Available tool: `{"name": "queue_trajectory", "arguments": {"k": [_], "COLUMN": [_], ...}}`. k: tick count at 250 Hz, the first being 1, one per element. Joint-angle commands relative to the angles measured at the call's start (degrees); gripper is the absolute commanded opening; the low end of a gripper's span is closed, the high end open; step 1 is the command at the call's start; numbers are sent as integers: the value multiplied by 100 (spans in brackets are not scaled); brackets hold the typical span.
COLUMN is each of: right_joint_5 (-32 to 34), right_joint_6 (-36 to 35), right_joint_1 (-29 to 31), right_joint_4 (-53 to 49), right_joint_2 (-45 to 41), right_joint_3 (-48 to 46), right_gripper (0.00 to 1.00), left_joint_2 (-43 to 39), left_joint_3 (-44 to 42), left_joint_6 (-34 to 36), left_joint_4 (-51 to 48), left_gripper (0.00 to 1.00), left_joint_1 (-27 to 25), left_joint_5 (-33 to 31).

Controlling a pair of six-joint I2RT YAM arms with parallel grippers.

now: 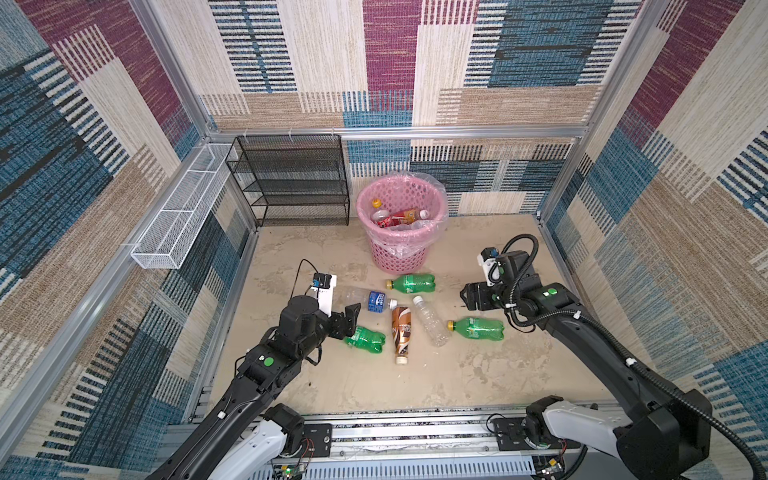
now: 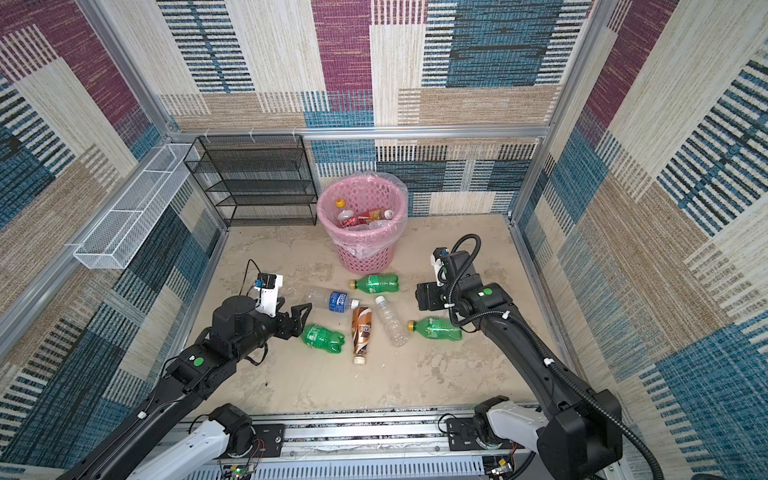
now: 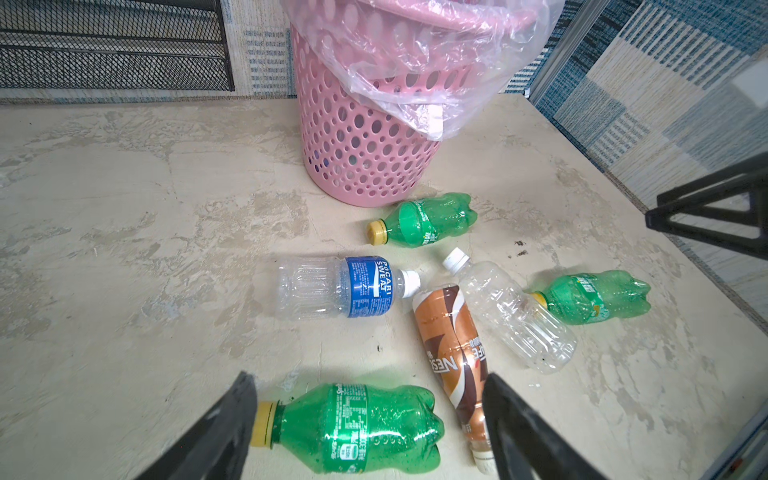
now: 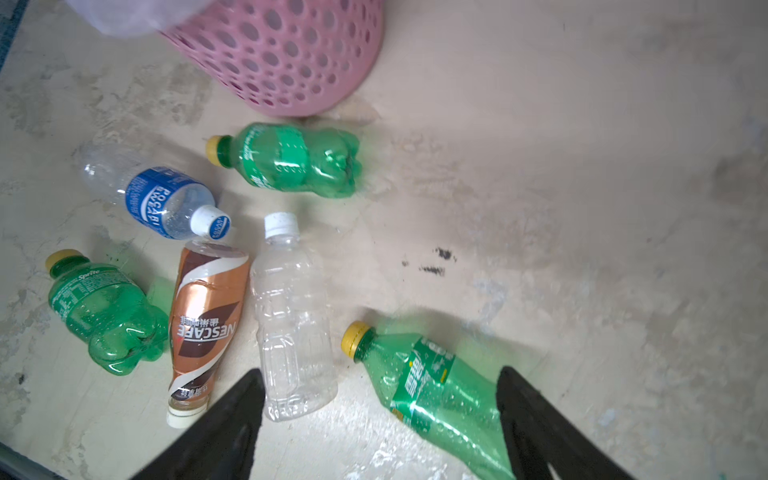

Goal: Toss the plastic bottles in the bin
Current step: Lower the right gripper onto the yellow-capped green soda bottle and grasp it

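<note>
Both my tools are wide and hold nothing.

My left tool [image 3: 368, 379] is just beside the left green bottle [image 1: 365, 338], at the left of the pile in both top views. That bottle lies on its side, left to right in the frame, cap end toward my tool. In the left wrist view it runs from one finger [image 3: 232, 415] toward the other. I think I must turn my wrist first, or I would squeeze it end to end. My left arm is the nearer one for it.

My right tool [image 4: 379, 373] is near the right green bottle [image 1: 478, 328], at the right of the pile. It lies left to right too, cap toward the middle. In the right wrist view it sits slanted between my fingers. I cannot tell how high I am above it.

The bin [image 1: 399, 245] stands in the upper middle of both top views, at the back of the bench [image 1: 478, 382].

Six bottles lie on the bench. Three are green, and the third green bottle [image 1: 411, 282] is just below the bin in the frame. There is also one blue-label bottle [image 1: 368, 299], one brown bottle [image 1: 401, 332] and one clear bottle [image 1: 430, 320]. There is one bin. I see at least three bottles in it, but I cannot count them all.
</note>
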Motion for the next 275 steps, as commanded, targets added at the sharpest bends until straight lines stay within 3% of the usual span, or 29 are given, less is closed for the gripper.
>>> {"name": "queue_trajectory", "arguments": {"k": [1,59,109,275], "right_joint_5": [131,74,-492,220], "right_joint_6": [-1560,-3002,-3434,-3139], "right_joint_1": [5,12,36,66], "right_joint_4": [422,117,-289,-361], "right_joint_2": [-40,42,199,1449], "right_joint_3": [-84,-560,-855,-728], "right_gripper": [89,91,85,89], "left_joint_2": [-29,-53,-56,-148], "left_joint_3": [-46,-92,-75,-224], "left_joint_6": [-10,59,276,290], "left_joint_4": [208,241,231,375], "left_gripper": [85,86,87,87], "left_joint_1": [3,3,4,3], "left_joint_5": [-27,-24,-13,171]}}
